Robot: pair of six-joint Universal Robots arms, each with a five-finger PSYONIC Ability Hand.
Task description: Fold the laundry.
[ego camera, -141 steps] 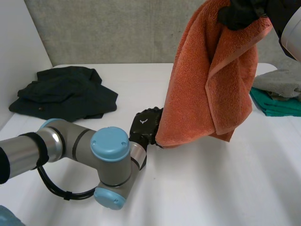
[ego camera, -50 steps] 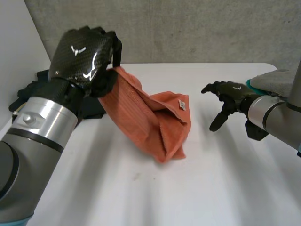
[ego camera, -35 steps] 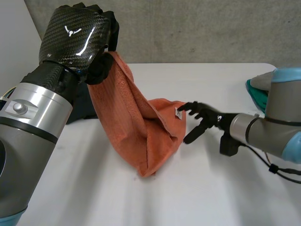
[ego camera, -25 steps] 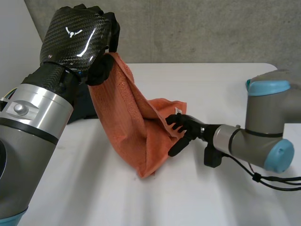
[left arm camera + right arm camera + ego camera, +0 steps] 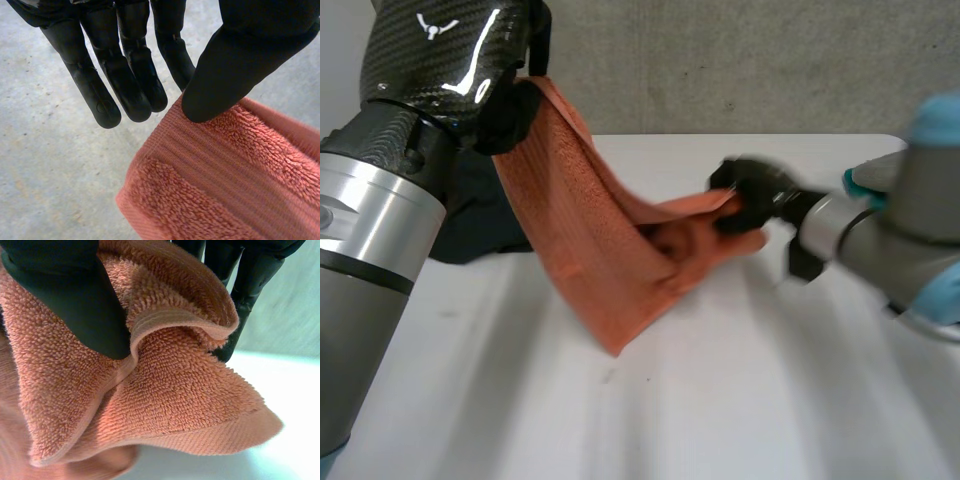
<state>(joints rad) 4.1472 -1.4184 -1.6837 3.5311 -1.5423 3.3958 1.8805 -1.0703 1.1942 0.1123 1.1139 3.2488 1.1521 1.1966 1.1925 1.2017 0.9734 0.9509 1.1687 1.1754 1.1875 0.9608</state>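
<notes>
Up over the counter (image 5: 740, 400), the left hand (image 5: 450, 60) is pinching the flat woven band at one edge of the orange towel (image 5: 590, 250) between its thumb and straight fingers (image 5: 135, 85), lifting it high so the cloth is hanging open. The right hand (image 5: 750, 190) is clamping a bunched bit of hem, thumb squashing the loopy terry against its fingers, probably to stretch the towel out between them. The lowest fold is sagging onto the counter, I think. Dark clothes (image 5: 470, 225) are lying crumpled behind.
</notes>
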